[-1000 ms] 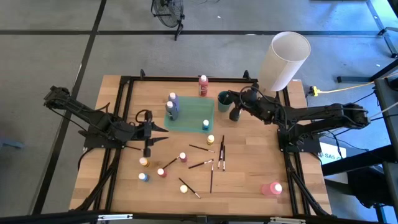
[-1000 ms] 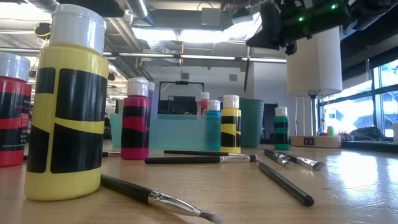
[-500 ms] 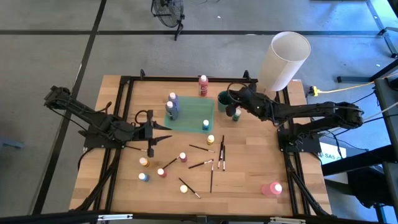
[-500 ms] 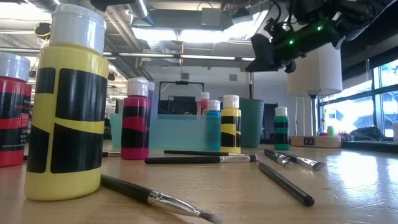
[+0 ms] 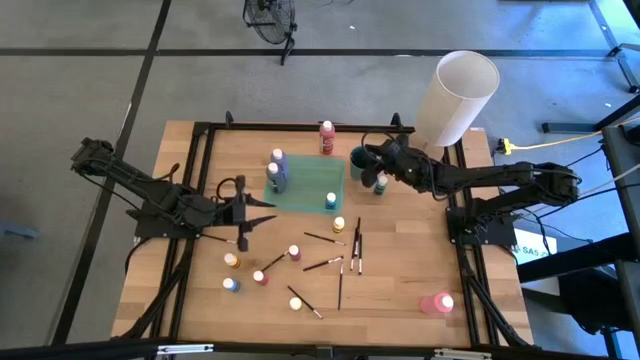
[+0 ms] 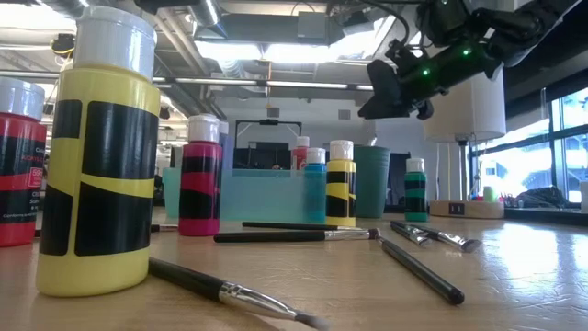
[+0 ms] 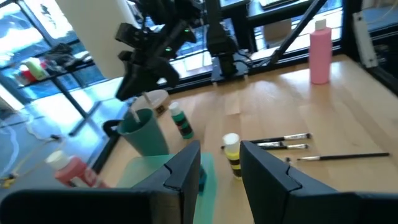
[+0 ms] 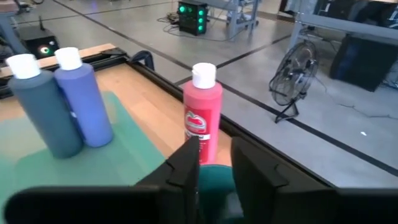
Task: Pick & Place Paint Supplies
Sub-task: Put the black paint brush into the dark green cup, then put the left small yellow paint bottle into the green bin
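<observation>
Since the earlier frame, the right arm has carried its end effector (image 5: 374, 163) off the green bottle and over the cup at the bin's right edge. Its fingers have gone from pressed together to slightly spread. The thin brush that hung below it in the low view no longer shows there.

- **Landmark:** the teal-green bin (image 5: 305, 185) at the far middle of the wooden worktop (image 5: 400, 290).
- **Off the bin:** a big white cylinder (image 5: 458, 95) stands beyond its far right corner.
- **In the bin:** two tall bottles, slate-blue and purple (image 5: 277, 170), and a small blue bottle (image 5: 331, 200) at its near edge.
- **Around the bin:**
  - a red white-capped bottle (image 5: 327, 137) at the far edge;
  - a teal plastic cup (image 5: 359, 158) touching the right edge, with a thin stick (image 7: 133, 116) in it, probably the brush;
  - a small green bottle (image 5: 381, 183) just right of the cup.
- **Nearer than the bin:** a small yellow bottle (image 5: 339, 224), several small bottles (image 5: 260, 275), dark-handled brushes (image 5: 345, 258) lying loose, and a pink bottle (image 5: 436, 303) well apart to the near right.
- **Left arm:** its end effector (image 5: 258, 212) waits left of the bin, fingers spread and empty.

The step in hand appears to be releasing a brush into the cup. The next move calls for lifting clear of the rim, then reaching a loose brush below the bin.
</observation>
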